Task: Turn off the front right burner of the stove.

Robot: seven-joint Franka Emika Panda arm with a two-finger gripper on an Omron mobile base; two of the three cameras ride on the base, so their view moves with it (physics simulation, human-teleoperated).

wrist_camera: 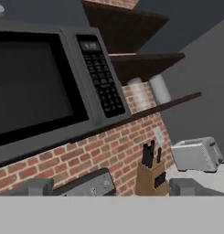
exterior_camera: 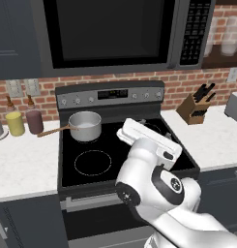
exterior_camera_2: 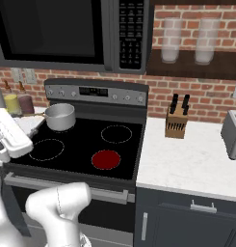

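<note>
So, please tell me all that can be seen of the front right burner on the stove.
The front right burner is a solid red disc, flat in the black glass top of the stove, so it looks switched on. The other burners in view are thin white rings. Nothing stands on it or touches it. It lies near the front edge, beside the white counter.

A black glass stove [exterior_camera_2: 85, 140] carries thin white ring outlines and one solid red burner [exterior_camera_2: 106, 159] at front right, below a grey steel back panel [exterior_camera_2: 95, 93]. A silver pot [exterior_camera: 84, 126] has a brown handle. The wall [exterior_camera_2: 206, 99] is red brick, the tabletop [exterior_camera_2: 187, 164] speckled white. A tan knife block [exterior_camera_2: 177, 123] holds black handles; the microwave [wrist_camera: 40, 87] is dark grey, the toaster [wrist_camera: 195, 154] silver.
</note>
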